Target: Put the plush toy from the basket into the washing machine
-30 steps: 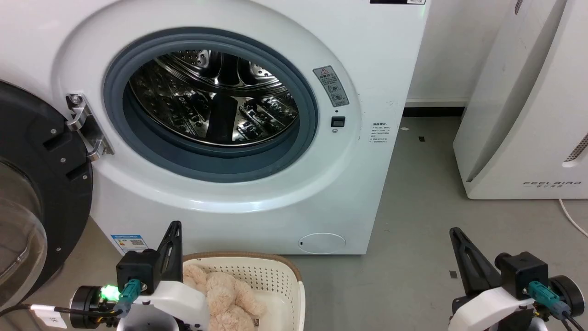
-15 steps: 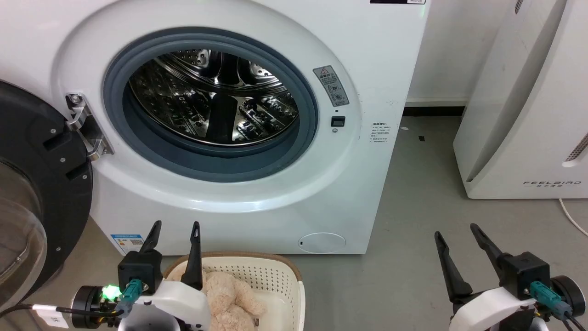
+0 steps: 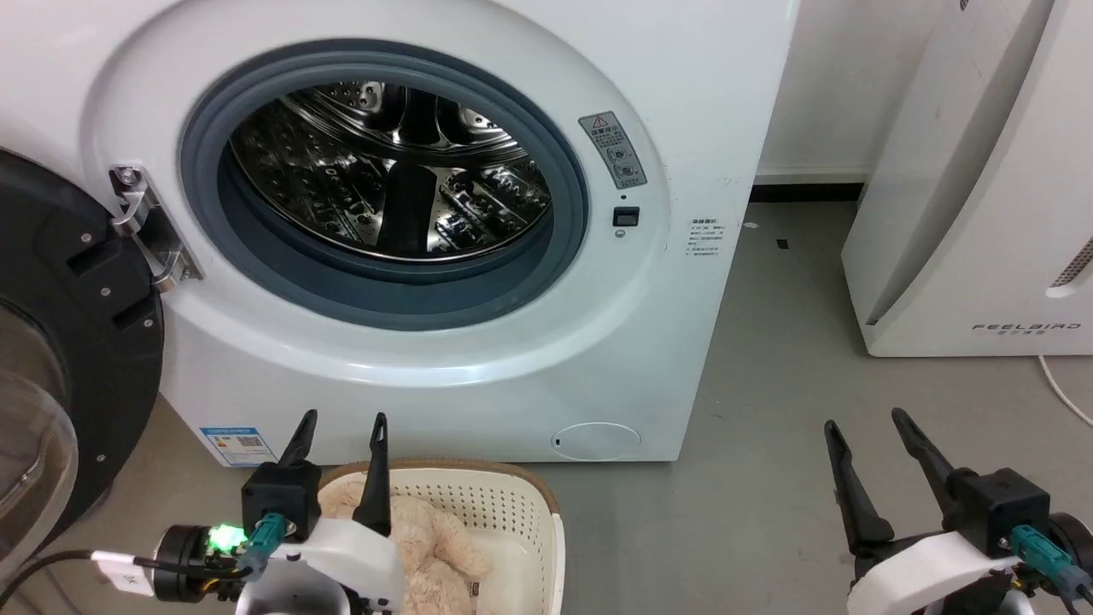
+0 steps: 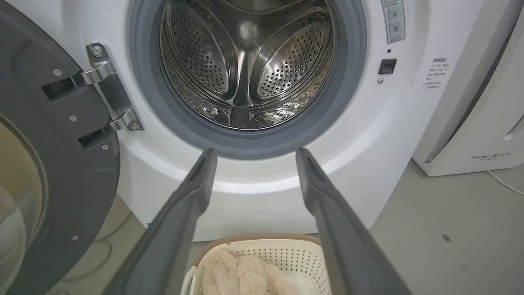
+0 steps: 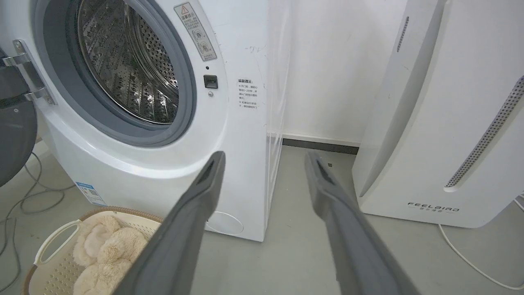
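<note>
poising left gripper [image 3: 343,417] over plush toy [image 3: 435,547] in basket [image 3: 504,504] before washing machine [image 3: 683,342], fingers spread for grabbing | idling right gripper [image 3: 863,418] off washing machine's right corner, open, empty

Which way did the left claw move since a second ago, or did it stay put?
Yes. Measured against the basket, the left claw slid a little to the right, and its fingers opened.

Laundry corner, indoors, more test room than home by the look: white front-loading washing machine [image 3: 700,128] with door [image 3: 85,282] open, white FEELBIRD appliance [image 3: 982,213] just beside, bare grey floor [image 3: 768,512] (loose white cord [image 5: 466,261] trailing across it), plain white wall [image 3: 837,85] behind, perforated laundry basket [image 3: 512,512] in front.
</note>
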Controlling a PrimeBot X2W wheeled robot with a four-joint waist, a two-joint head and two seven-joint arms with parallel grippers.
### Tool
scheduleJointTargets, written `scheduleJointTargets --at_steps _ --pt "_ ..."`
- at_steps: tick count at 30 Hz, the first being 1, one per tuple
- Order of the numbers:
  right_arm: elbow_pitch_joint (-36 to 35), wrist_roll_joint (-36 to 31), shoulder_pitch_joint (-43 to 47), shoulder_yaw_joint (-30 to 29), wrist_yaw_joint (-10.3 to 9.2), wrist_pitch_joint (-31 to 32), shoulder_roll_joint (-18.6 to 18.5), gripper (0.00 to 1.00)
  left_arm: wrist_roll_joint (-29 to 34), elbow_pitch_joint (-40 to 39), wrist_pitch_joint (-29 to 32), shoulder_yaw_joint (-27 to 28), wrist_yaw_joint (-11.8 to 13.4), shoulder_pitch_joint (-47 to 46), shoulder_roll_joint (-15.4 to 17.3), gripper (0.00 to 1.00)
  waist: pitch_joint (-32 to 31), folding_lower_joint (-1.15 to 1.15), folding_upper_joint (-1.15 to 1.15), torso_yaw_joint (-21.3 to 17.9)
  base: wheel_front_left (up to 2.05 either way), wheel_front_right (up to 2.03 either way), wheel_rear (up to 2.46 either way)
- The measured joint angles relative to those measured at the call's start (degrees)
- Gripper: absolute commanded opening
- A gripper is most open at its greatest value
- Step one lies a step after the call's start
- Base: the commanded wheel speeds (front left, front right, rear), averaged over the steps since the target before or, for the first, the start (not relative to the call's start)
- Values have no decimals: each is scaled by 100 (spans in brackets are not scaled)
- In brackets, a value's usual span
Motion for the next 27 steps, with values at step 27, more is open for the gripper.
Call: scheduleJointTargets --at_steps 27 --pt "-52 442 -319 -222 0 -314 0 100 185 2154 114 -726 -297 -1241 208 100 814 0 0 -197 0 0 0"
